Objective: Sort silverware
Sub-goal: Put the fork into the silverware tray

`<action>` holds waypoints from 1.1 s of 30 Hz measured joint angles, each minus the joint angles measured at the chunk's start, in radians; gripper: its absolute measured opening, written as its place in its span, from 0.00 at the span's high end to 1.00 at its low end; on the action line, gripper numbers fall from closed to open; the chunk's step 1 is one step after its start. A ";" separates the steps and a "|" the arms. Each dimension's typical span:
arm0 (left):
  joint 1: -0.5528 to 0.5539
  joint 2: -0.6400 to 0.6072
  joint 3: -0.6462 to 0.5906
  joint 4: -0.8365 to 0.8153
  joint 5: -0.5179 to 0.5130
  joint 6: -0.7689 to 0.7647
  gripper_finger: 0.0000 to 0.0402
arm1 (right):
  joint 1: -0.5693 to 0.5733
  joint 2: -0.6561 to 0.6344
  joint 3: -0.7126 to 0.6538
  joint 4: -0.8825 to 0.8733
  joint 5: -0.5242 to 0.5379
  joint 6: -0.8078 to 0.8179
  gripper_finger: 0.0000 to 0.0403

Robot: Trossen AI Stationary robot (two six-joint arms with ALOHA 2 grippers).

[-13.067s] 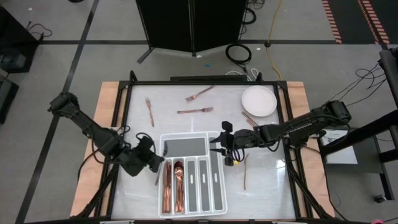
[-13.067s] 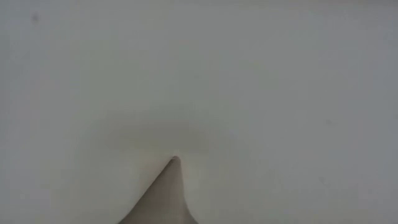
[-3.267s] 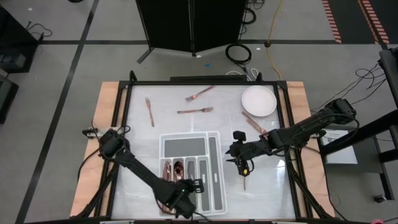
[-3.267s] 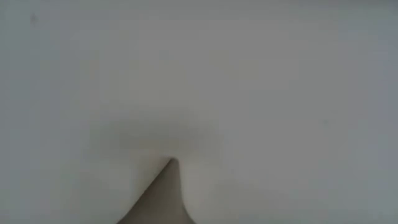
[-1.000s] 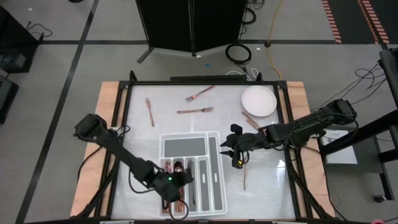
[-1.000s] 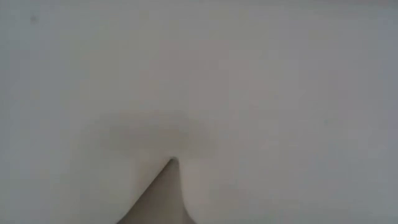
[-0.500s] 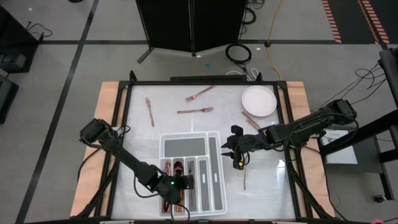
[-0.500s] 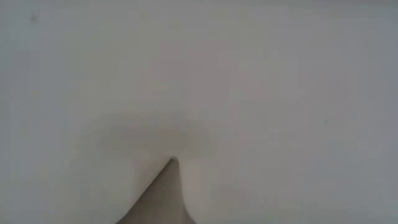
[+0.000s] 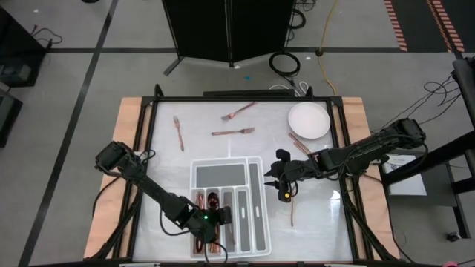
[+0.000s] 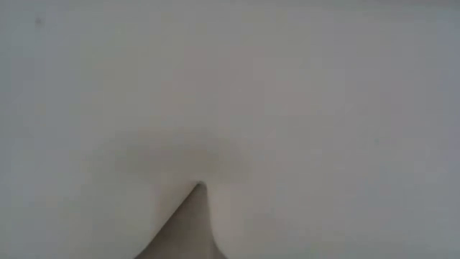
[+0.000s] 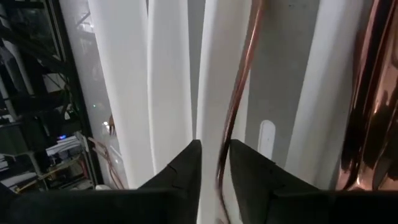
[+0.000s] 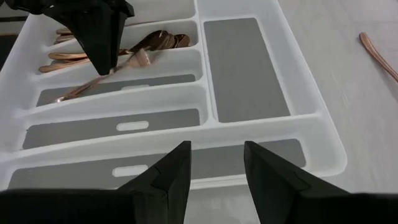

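A white divided tray lies at the table's near middle, with copper spoons in its second slot from the left. My left gripper points down into the tray's near left part. Its fingers are parted, and the thin handle of a copper piece runs up between them. That piece lies slanting in a narrow slot. My right gripper stands open beside the tray's right wall, with nothing between its fingers. Loose forks lie on the far half of the table. My left gripper has its fingers on either side of the copper piece's handle, coming from above at a slant and lying across it. The gap is wider than the handle. Whether a finger still touches it, I cannot tell. The piece rests in the tray's slot.
A round white plate sits at the far right, with a copper piece just near of it. Another piece lies to the right of the tray. The low view shows a white surface with a dark pointed shape at the bottom.
My left arm has sunk a little over the tray's near left end, bringing its gripper lower into the slots. My right arm has shifted a little to the right.
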 joint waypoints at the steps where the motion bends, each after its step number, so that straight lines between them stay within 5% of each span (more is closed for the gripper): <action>1: 0.000 0.000 0.000 0.000 0.001 0.000 0.78 | 0.000 0.000 0.000 0.000 0.000 0.002 0.65; 14: -0.022 -0.041 0.022 -0.002 -0.100 -0.080 0.76 | 0.000 0.000 0.000 0.001 0.000 0.026 0.65; 19: -0.033 -0.154 0.044 -0.006 -0.163 -0.343 0.76 | 0.000 -0.004 0.015 -0.040 -0.049 0.103 0.65; 25: -0.035 -0.355 0.044 -0.106 -0.275 -0.679 0.76 | 0.047 -0.007 0.130 -0.376 -0.065 0.403 0.65; 33: -0.051 -0.542 0.043 -0.684 -0.333 -1.477 0.76 | 0.210 0.006 0.144 -0.601 -0.096 0.909 0.65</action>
